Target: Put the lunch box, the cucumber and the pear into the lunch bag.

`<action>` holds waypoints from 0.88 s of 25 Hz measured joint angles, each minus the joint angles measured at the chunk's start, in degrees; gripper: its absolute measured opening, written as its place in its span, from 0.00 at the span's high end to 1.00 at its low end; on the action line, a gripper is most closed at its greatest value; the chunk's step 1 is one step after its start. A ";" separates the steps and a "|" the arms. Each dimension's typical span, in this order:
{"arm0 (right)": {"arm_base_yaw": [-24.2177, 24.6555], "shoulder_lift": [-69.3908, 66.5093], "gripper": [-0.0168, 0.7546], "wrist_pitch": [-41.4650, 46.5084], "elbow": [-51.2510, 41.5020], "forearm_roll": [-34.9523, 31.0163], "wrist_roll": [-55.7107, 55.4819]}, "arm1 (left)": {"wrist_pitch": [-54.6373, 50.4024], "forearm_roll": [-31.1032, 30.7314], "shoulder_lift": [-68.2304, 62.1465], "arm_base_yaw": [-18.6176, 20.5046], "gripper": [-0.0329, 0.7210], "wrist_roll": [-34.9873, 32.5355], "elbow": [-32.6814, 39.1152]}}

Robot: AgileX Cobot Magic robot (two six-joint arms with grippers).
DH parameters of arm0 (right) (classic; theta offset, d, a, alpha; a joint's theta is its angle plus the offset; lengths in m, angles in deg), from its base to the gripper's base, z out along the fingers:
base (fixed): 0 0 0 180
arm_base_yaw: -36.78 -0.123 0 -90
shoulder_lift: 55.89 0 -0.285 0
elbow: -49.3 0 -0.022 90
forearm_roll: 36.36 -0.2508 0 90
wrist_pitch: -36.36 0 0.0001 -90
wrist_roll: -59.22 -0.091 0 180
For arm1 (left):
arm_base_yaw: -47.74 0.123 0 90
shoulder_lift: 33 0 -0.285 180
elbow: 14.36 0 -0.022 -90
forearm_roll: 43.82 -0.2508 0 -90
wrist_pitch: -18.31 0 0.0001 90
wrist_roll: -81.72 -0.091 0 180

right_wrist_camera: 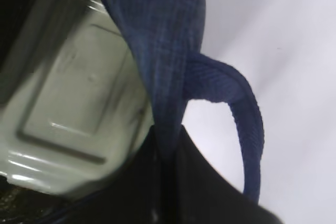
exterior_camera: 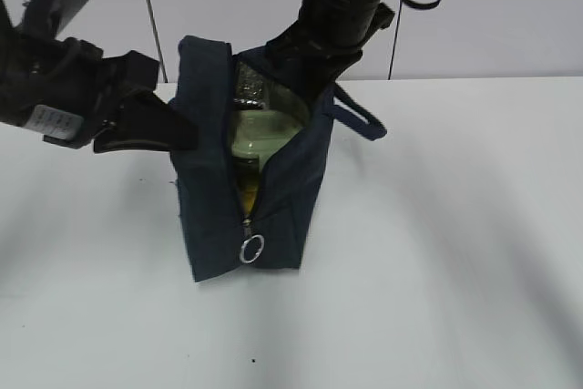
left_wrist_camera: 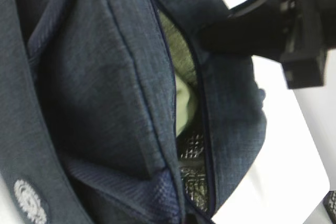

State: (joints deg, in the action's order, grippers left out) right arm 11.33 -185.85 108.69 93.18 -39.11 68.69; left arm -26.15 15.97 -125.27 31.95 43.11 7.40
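Observation:
The navy lunch bag (exterior_camera: 219, 216) stands on the white table with its top zipper open. Inside lies the pale green lunch box (exterior_camera: 260, 138), and a sliver of the yellow pear (exterior_camera: 244, 193) shows below it. The cucumber is hidden. My left gripper (exterior_camera: 187, 137) is shut on the bag's left wall; in the left wrist view the bag's fabric (left_wrist_camera: 105, 77) and the lunch box (left_wrist_camera: 185, 106) show. My right gripper (right_wrist_camera: 168, 150) comes from above and is shut on the bag's right rim (right_wrist_camera: 157, 35), next to the lunch box (right_wrist_camera: 79, 103).
The bag's handle loop (exterior_camera: 360, 117) hangs off its right side. A silver ring pull (exterior_camera: 252, 250) dangles at the zipper's near end. Silver foil lining (left_wrist_camera: 191, 182) shows in the opening. White table (exterior_camera: 437, 271) surrounds the bag.

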 joint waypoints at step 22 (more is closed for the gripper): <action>0.22 6.47 0.97 0.27 -10.08 6.52 -0.49 | -6.62 3.14 -9.63 -2.52 0.98 -0.05 -6.64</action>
State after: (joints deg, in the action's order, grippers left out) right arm 11.55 -179.37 108.96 83.11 -32.59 68.20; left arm -32.76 19.11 -134.91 29.44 43.06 0.75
